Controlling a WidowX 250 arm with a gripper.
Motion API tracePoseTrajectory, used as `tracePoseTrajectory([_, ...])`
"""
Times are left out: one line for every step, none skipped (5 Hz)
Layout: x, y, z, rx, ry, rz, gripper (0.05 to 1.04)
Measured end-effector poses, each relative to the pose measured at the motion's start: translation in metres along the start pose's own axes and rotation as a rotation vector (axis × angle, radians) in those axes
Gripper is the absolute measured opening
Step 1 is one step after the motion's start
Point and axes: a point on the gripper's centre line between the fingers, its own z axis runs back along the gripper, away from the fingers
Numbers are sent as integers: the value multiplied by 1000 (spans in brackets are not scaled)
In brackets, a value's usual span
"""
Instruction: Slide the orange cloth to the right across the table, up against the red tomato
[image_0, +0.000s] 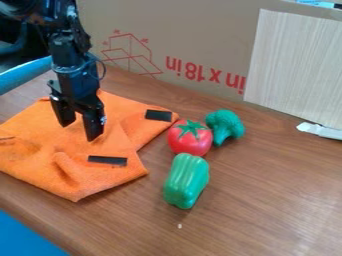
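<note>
Presently, the orange fabric cloth (100, 182) lies beneath the black two-finger pincer (79, 132), spreading out on all sides of it, folded and creased. Pincer state: released, fingers pointing down and parted by a moderate gap, nothing gripped between them. Fingertips at or just above the cloth; contact cannot be told. One black rectangular strip (158, 115) lies on the cloth to the pincer's right in the view; a second black strip (107, 160) lies nearer the camera. Farther right of the pincer, on the brown wood-grain table (267, 200): round red tomato with green top (190, 139), dark green broccoli floret (226, 125) beside it, and glossy green bell pepper (186, 181), nearer the camera.
</note>
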Motion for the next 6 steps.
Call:
tracePoseTrajectory([2,4,-7,15,20,42,999])
tracePoseTrajectory([15,10,-9,44,34,95,1000])
tracePoseTrajectory([27,18,-13,55,51,138,1001])
tracePoseTrajectory([35,23,-14,60,51,172,1001])
tracePoseTrajectory([42,27,-16,64,51,201,1001])
tracePoseTrajectory([50,31,-17,68,54,240,1001])
